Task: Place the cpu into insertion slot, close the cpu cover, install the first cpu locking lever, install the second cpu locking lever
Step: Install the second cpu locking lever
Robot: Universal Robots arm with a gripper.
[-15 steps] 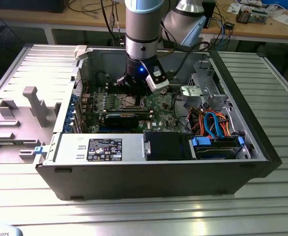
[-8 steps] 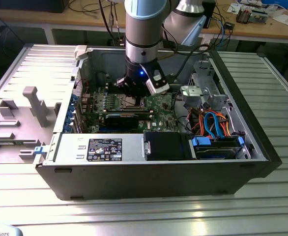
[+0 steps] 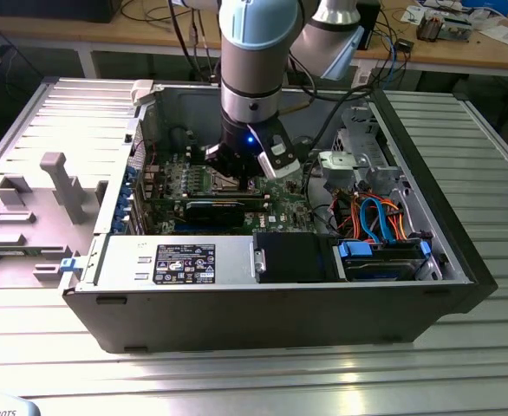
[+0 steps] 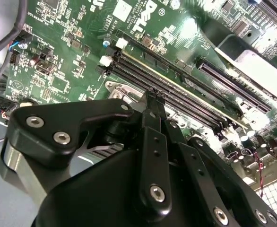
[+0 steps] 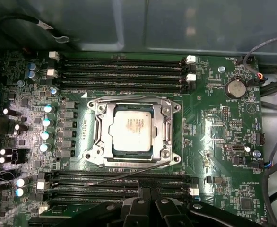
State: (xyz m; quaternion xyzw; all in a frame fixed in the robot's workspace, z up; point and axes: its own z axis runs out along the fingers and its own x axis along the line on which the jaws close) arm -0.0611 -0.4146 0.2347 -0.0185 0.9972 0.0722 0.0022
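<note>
The black, bolted metal tool (image 4: 155, 101) hovers low over the green circuit board (image 5: 214, 132) inside the open grey computer case (image 3: 263, 303). In the second wrist view its 2 slim fingers (image 4: 150, 118) are pressed together, pinching nothing that I can see. Just beyond the fingertips, in the first wrist view, a thin silver locking lever (image 5: 129, 173) stands raised and slanted, its long axis running along the near edge of the socket. The small square cpu with its dull silver-grey top (image 5: 131, 130) already sits in the insertion slot (image 5: 98, 153), and the thin silver cpu cover (image 5: 164, 111) lies closed around it. Long black memory slots (image 5: 119, 71) flank the socket on 2 sides.
</note>
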